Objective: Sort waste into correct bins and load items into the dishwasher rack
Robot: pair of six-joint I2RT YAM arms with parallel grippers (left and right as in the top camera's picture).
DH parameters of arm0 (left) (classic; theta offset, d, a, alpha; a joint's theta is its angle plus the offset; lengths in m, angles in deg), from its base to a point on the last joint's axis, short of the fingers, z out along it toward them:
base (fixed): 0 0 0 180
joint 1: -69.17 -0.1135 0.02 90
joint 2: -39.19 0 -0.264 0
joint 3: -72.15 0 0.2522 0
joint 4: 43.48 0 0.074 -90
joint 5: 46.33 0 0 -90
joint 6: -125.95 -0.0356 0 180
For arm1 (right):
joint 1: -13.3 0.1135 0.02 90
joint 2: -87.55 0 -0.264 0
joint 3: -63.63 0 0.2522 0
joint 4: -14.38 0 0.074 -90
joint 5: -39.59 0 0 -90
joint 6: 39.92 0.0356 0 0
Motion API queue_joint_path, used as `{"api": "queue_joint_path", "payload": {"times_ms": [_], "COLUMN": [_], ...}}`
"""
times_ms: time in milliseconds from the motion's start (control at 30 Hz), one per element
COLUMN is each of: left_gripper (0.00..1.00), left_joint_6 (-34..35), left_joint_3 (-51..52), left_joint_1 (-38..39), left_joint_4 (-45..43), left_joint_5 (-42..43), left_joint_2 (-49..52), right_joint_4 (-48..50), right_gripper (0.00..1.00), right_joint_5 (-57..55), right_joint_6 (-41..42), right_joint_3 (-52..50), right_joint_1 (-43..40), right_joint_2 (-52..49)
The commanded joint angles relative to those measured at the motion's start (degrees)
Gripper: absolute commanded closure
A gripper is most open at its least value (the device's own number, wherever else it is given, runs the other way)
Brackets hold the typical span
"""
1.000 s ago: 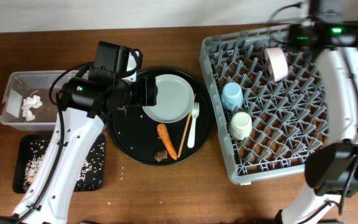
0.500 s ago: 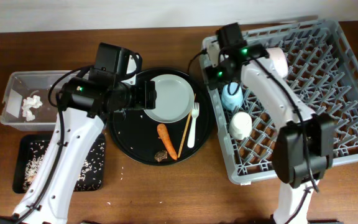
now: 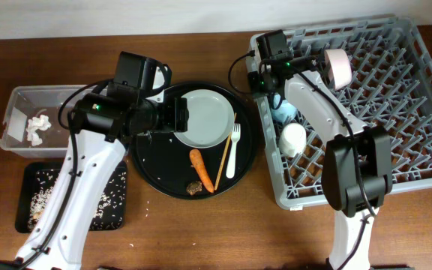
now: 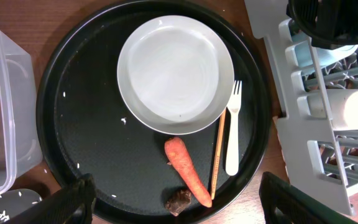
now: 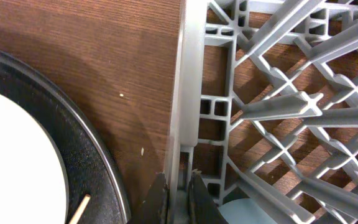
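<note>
Right hand (image 5: 179,193) is pinched narrow on the left rim of the grey dishwasher rack (image 3: 411,112), at its far-left corner, just beside the round black tray (image 3: 152,161). The rack lies askew on the right of the tabletop (image 3: 201,232). It already carries a blue cup (image 3: 282,112), a cream-white cup (image 3: 292,140) and a white-pink bowl (image 3: 337,66). Left hand (image 3: 180,116) hangs wide and empty over the round tray, where the pale grey plate (image 3: 208,116), white fork (image 3: 233,154), chopsticks (image 3: 224,161), carrot (image 3: 201,169) and a small brown lump (image 3: 194,187) await sorting. At far left, a crumpled tissue (image 3: 36,127) sits in the clear tub (image 3: 17,101). Rice-like scraps (image 3: 43,199) lie in the shallow black tray (image 3: 32,176) nearer the camera. The step in hand appears to be positioning the rack by its rim. The next move likely calls for letting go cleanly without snagging a peg. Either hand must then get under the low plate edge or close on the carrot.
</note>
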Motion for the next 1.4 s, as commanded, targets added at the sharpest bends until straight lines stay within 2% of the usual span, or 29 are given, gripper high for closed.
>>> {"api": "queue_joint_path", "payload": {"times_ms": [0,100,133,300,367,400,433,467,533,567,600,633,700,767,800,867,900,1033,1167,1233,1267,1300,1367], "left_gripper": [0.16,0.17,0.16,0.17,0.16,0.16,0.17,0.16,0.16,0.17,0.17,0.17,0.16,0.16,0.16,0.16,0.16,0.17,0.16,0.16,0.16,0.16,0.16], "left_joint_6": [-0.5,-0.5,-0.5,-0.5,-0.5,-0.5,-0.5,-0.5,-0.5,-0.5,-0.5,-0.5,-0.5,-0.5,-0.5,-0.5,-0.5,-0.5,-0.5,-0.5,-0.5,-0.5,-0.5], "left_joint_3": [0.2,0.2,0.2,0.2,0.2,0.2,0.2,0.2,0.2,0.2,0.2,0.2,0.2,0.2,0.2,0.2,0.2,0.2,0.2,0.2,0.2,0.2,0.2], "left_joint_1": [-0.2,-0.2,-0.2,-0.2,-0.2,-0.2,-0.2,-0.2,-0.2,-0.2,-0.2,-0.2,-0.2,-0.2,-0.2,-0.2,-0.2,-0.2,-0.2,-0.2,-0.2,-0.2,-0.2], "left_joint_4": [0.1,0.3,0.3,0.3,0.3,0.3,0.3,0.3,0.9,1.1,1.1,1.0,0.9,0.9,0.9,0.9,0.9,1.0,0.9,0.9,0.9,1.0,1.1], "left_joint_5": [-0.4,-0.4,-0.4,-0.4,-0.4,-0.4,-0.4,-0.4,-0.4,-0.4,-0.5,-0.5,-1.3,-1.5,-1.5,-1.5,-1.5,-1.5,-1.5,-1.5,-1.5,-1.5,-1.5], "left_joint_2": [-0.4,-0.4,-0.4,-0.4,-0.4,-0.4,-0.4,-0.4,-0.4,-0.4,-0.4,-0.4,-0.4,-0.4,-0.4,-0.4,-0.4,-0.4,-0.4,-0.4,-0.4,-0.4,-0.4], "right_joint_4": [3.4,6.4,9.6,10.2,10.1,9.9,9.8,8.6,2.5,-3.8,-10.6,-15.5,-26.5,-30.5,-30.9,-32.1,-32.1,-32.7,-36.1,-31.5,-28.5,-23.7,-14.5], "right_gripper": [0.96,0.96,0.96,0.96,0.58,0.46,0.4,0.38,0.37,0.38,0.42,0.52,0.55,0.75,0.78,0.94,0.96,0.96,0.74,0.64,0.51,0.47,0.48], "right_joint_5": [1.0,1.0,1.0,1.0,1.1,1.1,1.0,1.0,-3.8,-5.8,-5.8,-4.4,-0.6,2.2,6.6,7.2,9.2,11.7,11.7,9.7,7.3,4.9,4.3], "right_joint_6": [3.5,12.0,12.7,14.8,14.8,14.8,14.7,13.5,8.1,5.4,4.6,4.5,1.6,1.6,1.6,1.6,1.6,1.6,6.2,6.6,6.6,6.6,6.6], "right_joint_3": [0.3,0.3,0.3,0.3,0.3,0.3,0.3,0.3,0.3,0.3,0.3,0.3,0.3,0.3,0.3,0.3,0.3,0.3,-0.8,-4.5,-6.3,-8.5,-13.0], "right_joint_1": [-0.4,-0.4,-0.4,-0.3,-0.4,-0.4,-0.4,-0.4,-1.4,-3.5,-6.7,-9.7,-16.7,-20.7,-21.4,-21.0,-20.4,-13.1,-4.8,-0.3,0.9,1.8,2.3], "right_joint_2": [0.1,0.1,0.1,0.1,0.7,1.9,4.1,6.1,11.6,15.0,17.7,19.1,19.3,18.8,18.7,18.7,18.7,18.7,18.0,18.0,18.0,17.9,17.5]}}
